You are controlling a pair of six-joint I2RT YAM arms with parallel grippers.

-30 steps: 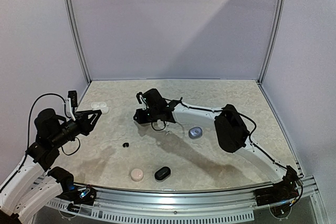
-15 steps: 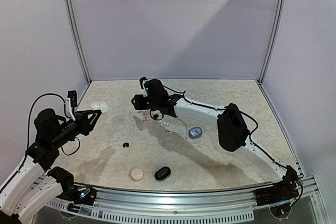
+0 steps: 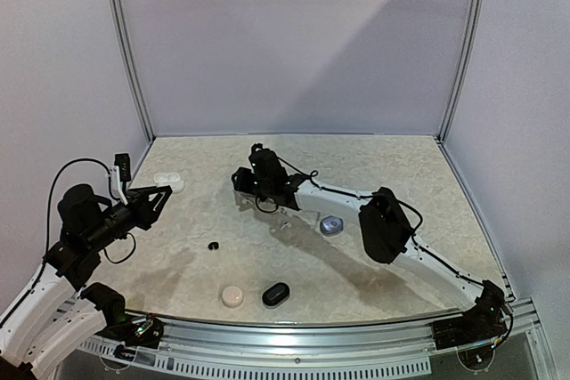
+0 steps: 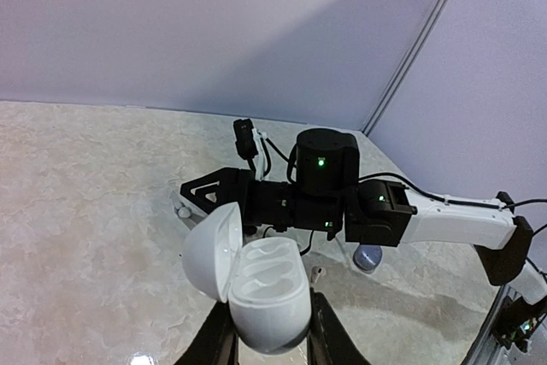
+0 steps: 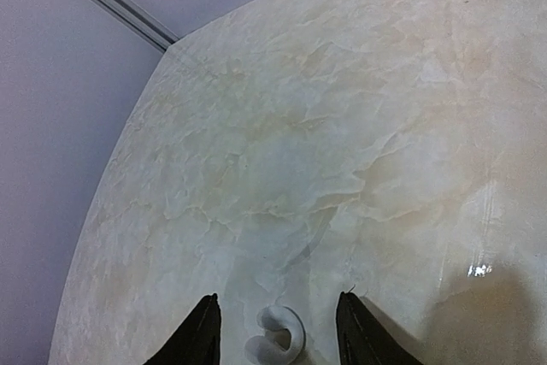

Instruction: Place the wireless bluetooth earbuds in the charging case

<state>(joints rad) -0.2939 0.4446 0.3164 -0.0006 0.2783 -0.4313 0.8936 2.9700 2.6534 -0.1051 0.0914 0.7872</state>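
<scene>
My left gripper point(image 4: 269, 339) is shut on a white charging case point(image 4: 261, 284), held above the table's left side with its lid swung open and both sockets empty. In the top view that case point(image 3: 167, 182) sits at the left gripper point(image 3: 162, 193). My right gripper point(image 5: 278, 331) hangs open over the table's back middle, its jaws standing apart. A white earbud point(image 5: 275, 344) lies on the table between them, touching neither finger. Another white earbud point(image 4: 316, 273) lies near the blue case. A black earbud point(image 3: 213, 245) lies left of centre.
A blue-grey case point(image 3: 332, 225) lies shut under the right forearm. A beige round case point(image 3: 232, 295) and a black case point(image 3: 275, 294) lie near the front edge. Walls stand at the back and both sides.
The right gripper has opened and drawn back toward the rear wall, leaving a white earbud on the table between its fingers. The left arm and its case have not moved.
</scene>
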